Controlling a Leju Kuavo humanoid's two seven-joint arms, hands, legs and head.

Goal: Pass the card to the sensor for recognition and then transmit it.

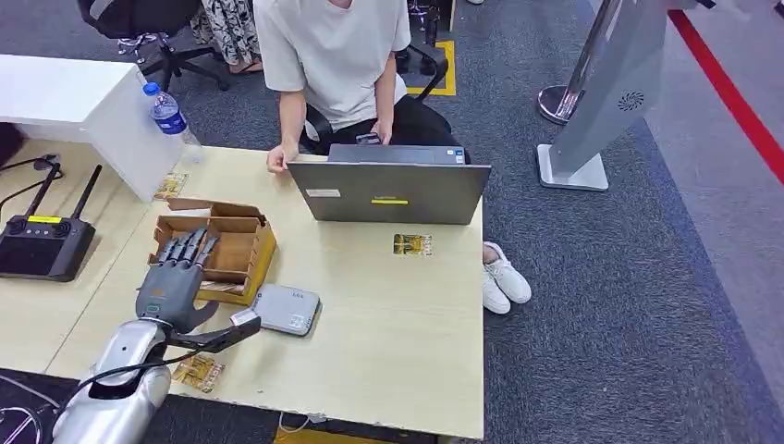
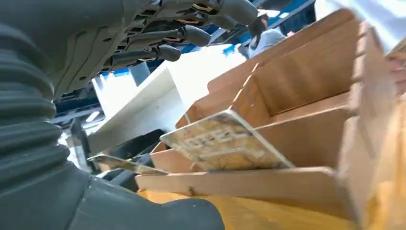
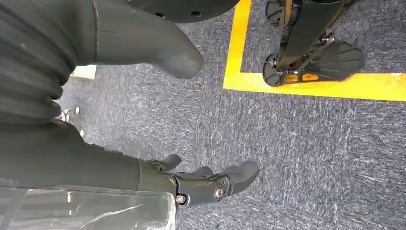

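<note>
A cardboard box (image 1: 242, 242) with compartments stands on the left part of the wooden table (image 1: 388, 333). A printed card (image 2: 225, 143) leans tilted in the box's (image 2: 297, 81) near compartment, untouched. My left hand (image 1: 174, 277) hovers at the box's near edge with its fingers (image 2: 191, 34) stretched over it and nothing held. The grey flat sensor (image 1: 287, 310) lies on the table just right of the box. Down by the carpet hangs my right hand (image 3: 57, 120), its fingers (image 3: 215, 179) loosely apart and empty.
A person sits behind an open grey laptop (image 1: 398, 190) at the far table edge. Loose cards lie at mid-table (image 1: 411, 244), near the front edge (image 1: 199, 373) and by a white box (image 1: 171, 185). A water bottle (image 1: 166, 111) and a black remote controller (image 1: 42, 242) are at the left.
</note>
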